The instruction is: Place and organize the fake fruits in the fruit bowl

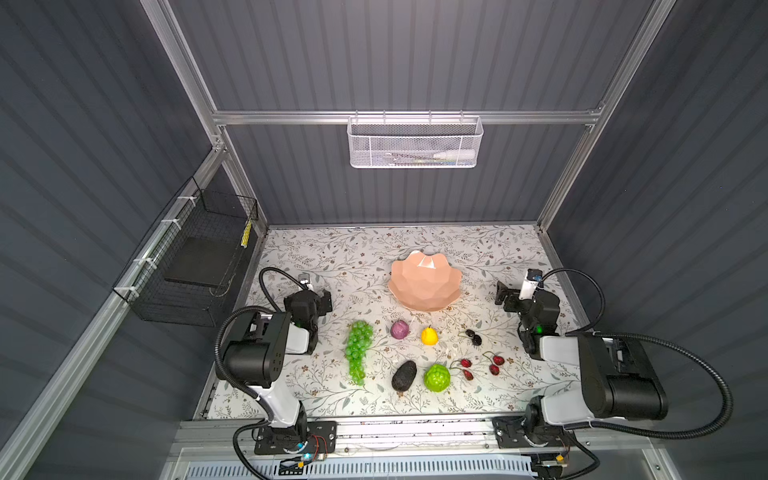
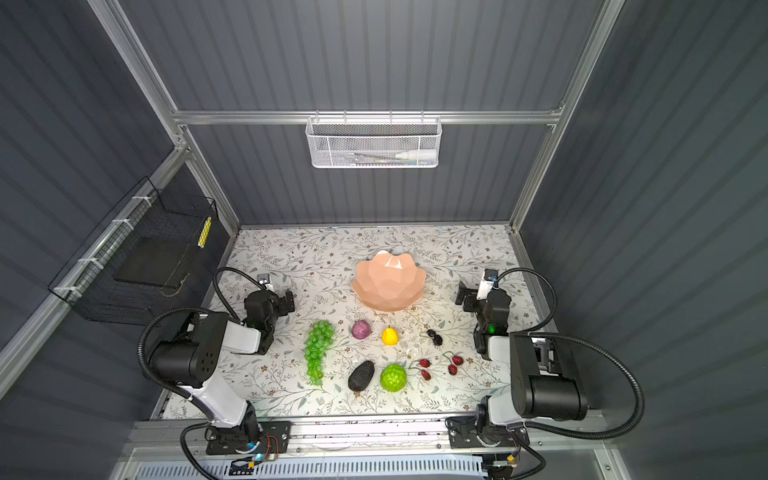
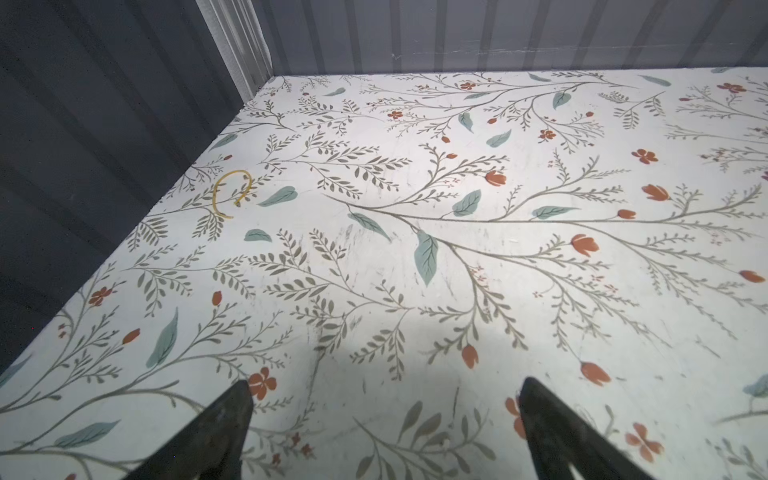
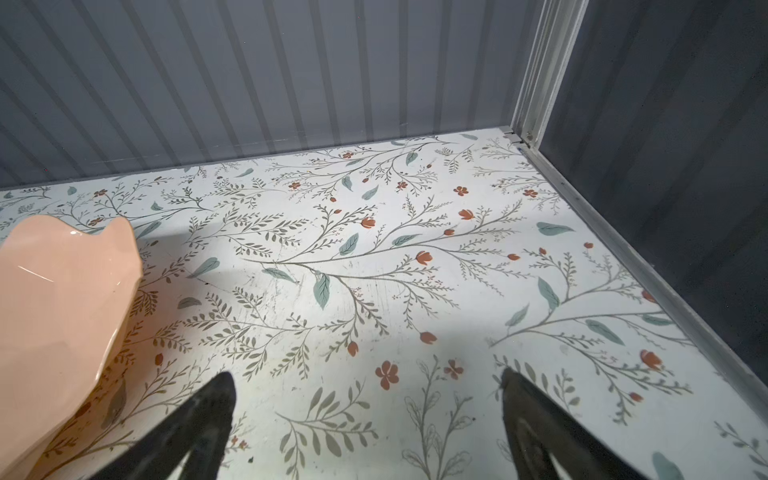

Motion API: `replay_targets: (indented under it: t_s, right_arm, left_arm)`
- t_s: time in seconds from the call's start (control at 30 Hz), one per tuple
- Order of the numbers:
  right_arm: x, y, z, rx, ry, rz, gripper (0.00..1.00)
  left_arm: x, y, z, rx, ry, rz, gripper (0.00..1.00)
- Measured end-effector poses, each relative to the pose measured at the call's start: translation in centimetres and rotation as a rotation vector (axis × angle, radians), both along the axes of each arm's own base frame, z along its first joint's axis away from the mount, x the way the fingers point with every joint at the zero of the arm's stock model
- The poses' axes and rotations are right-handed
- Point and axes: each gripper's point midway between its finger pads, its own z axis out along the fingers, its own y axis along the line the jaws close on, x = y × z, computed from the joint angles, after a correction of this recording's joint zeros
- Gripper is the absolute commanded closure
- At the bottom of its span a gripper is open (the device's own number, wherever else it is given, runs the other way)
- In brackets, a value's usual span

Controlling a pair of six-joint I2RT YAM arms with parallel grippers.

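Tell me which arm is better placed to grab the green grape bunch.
Left, probably. The grape bunch lies on the left of the mat, nearest the open, empty left claw; the right claw, also open, sits beyond the red cherries.

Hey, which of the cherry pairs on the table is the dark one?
The dark cherries, the pair right of the yellow fruit and nearest the fruit bowl. The red cherries, in two pairs, lie closer to the front edge.
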Motion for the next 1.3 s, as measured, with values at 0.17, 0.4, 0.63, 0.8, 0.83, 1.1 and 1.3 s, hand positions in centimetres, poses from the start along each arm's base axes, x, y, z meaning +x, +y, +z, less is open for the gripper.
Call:
replay_targets:
  t_s: [0.17,0.4,0.63,0.8,0.83,1.1,1.3]
  right_arm:
    - [0.0,0.1,0.0,0.001,0.000,0.004,0.01]
    - [0.0,0.1,0.0,0.002,0.000,0.006,0.01]
    - [0.0,0.1,0.0,0.002,0.000,0.007,0.01]
    - [0.0,0.1,0.0,0.003,0.000,0.007,0.01]
    - [0.0,0.1,0.0,0.003,0.000,0.007,0.01]
    - [-0.6,-2.1,3.1,0.018,-0.015,-0.132,0.03]
    - [0.6,-2.3,11.3,0.127,-0.048,-0.176,0.12]
  left_arm:
    - [0.0,0.0,0.0,0.000,0.000,0.000,0.00]
    - [0.0,0.0,0.0,0.000,0.000,0.000,0.00]
    - [0.0,0.0,0.0,0.000,0.000,0.000,0.00]
    - [0.0,0.0,0.0,0.000,0.000,0.000,0.00]
    - [0.0,0.0,0.0,0.000,0.000,0.000,0.00]
    - [3.0,0.5,3.1,0.019,0.047,0.045,0.00]
    - [5.3,0.8,8.7,-0.057,0.074,0.134,0.00]
